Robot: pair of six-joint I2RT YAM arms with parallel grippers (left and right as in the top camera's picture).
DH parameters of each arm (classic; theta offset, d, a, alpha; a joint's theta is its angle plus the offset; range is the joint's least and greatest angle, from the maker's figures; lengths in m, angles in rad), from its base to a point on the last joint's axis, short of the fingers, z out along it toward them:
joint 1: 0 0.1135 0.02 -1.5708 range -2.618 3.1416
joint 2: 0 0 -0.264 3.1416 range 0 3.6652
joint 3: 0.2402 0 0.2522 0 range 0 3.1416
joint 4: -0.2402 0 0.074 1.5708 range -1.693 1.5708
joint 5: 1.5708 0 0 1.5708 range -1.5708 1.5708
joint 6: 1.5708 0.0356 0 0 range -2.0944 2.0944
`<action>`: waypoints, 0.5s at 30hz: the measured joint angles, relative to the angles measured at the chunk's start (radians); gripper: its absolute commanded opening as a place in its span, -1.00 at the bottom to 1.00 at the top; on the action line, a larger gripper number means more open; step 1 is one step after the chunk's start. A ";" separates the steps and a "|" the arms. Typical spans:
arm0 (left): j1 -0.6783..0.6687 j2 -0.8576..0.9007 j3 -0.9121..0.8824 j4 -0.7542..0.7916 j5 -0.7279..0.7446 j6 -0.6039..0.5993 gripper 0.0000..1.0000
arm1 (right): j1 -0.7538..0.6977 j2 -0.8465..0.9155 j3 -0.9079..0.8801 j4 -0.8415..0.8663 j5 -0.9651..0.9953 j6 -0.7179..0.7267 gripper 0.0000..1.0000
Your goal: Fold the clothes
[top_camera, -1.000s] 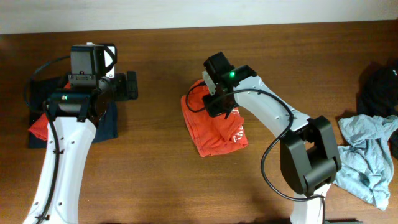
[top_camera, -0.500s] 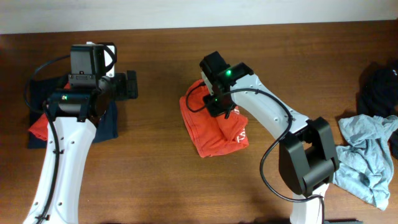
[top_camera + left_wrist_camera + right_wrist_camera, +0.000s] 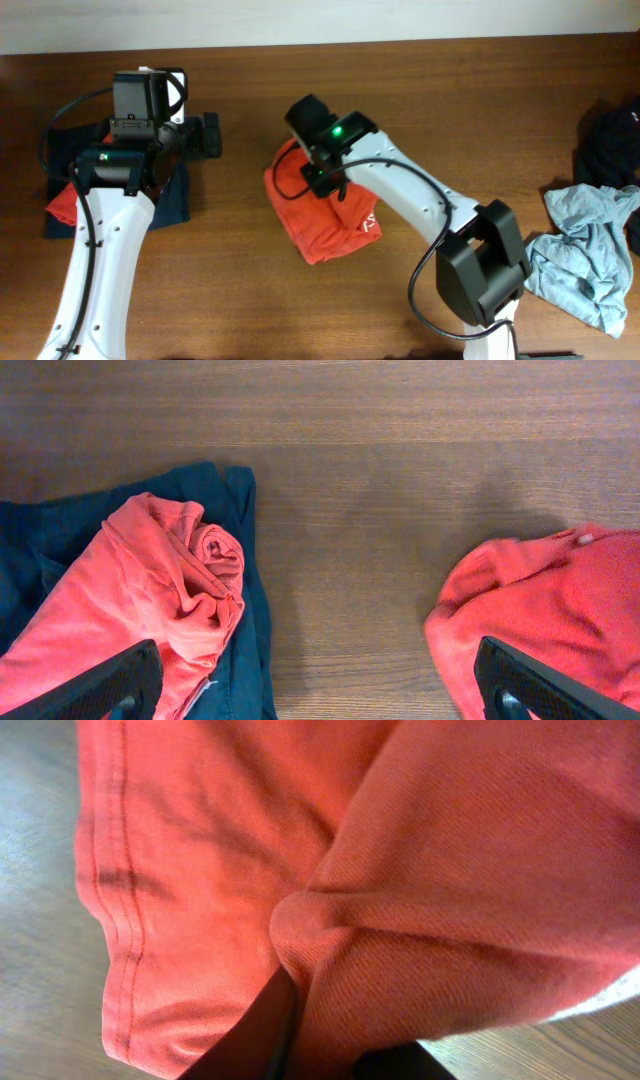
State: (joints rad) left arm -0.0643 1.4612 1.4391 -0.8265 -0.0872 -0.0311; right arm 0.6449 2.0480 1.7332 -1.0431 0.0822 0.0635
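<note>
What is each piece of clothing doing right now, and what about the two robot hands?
red-orange T-shirt: folded bundle, pinched at its top.
right gripper: shut on the red-orange T-shirt.
left gripper: open, holding nothing.
navy garment: lying flat at the left.
plain red-orange garment: rumpled, on the navy garment.
grey-blue garment: crumpled, unfolded.
black garment: heaped at the far right.

Soft, even indoor light covers the wooden table [image 3: 250, 300] in the overhead view, with only faint shadows. The right wrist view, close on the red-orange shirt [image 3: 450, 920], shows sharp weave and blurred wood. A dim shadow darkens the left wrist view.
</note>
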 measured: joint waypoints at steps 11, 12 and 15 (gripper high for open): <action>0.000 0.000 0.000 0.000 0.000 0.000 0.98 | 0.043 0.129 0.008 -0.012 0.016 -0.008 -0.91; 0.000 0.000 0.000 0.000 0.000 0.000 0.98 | 0.042 0.122 0.008 -0.023 0.029 -0.008 -0.90; 0.000 0.000 0.000 0.000 0.000 0.000 0.98 | 0.033 0.089 0.008 -0.067 0.092 -0.009 -0.90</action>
State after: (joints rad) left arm -0.0643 1.4612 1.4391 -0.8265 -0.0872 -0.0315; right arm 0.6781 2.1372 1.7409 -1.1103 0.1741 0.0547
